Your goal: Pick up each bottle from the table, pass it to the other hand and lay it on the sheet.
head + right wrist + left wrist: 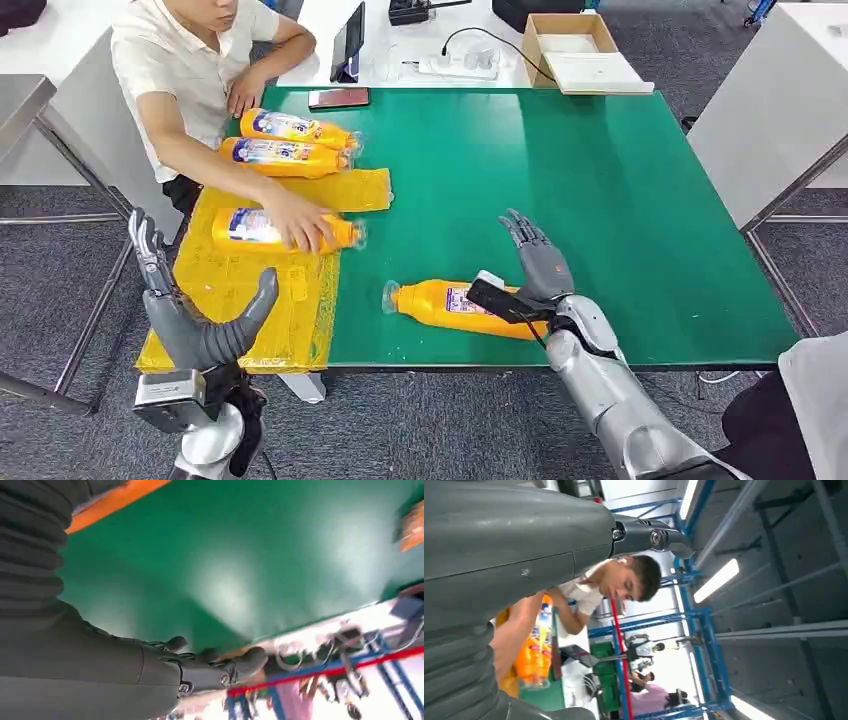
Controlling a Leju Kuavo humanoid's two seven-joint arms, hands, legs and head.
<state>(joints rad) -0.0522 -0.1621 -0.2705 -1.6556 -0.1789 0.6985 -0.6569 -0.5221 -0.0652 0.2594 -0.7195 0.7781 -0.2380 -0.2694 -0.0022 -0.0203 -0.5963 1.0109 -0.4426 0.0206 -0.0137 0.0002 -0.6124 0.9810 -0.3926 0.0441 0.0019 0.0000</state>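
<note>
On your far left the left hand [190,320] is raised off the table's near-left corner, fingers spread and upright, thumb out to the side, holding nothing; it stands over the near edge of the yellow sheet [250,300], which covers the left end of the green table [620,200]. On that sheet lies a yellow bottle [250,228], on its side with its cap toward the table's middle, and a person's hand [300,228] rests on top of it. Farther back, past the sheet's far edge, you have two more yellow bottles [285,143] lying side by side and touching, caps pointing the same way, just in front of the seated person [195,70]. Moving right, a fourth bottle [450,305] lies on the bare green surface near the front edge, cap pointing left toward the sheet. The right hand [535,265] is directly over that bottle's base end, fingers extended and apart, pointing away from you; it grips nothing, and you cannot tell whether the palm touches the bottle. Beyond the table's far right corner sits an open cardboard box [575,45].
</note>
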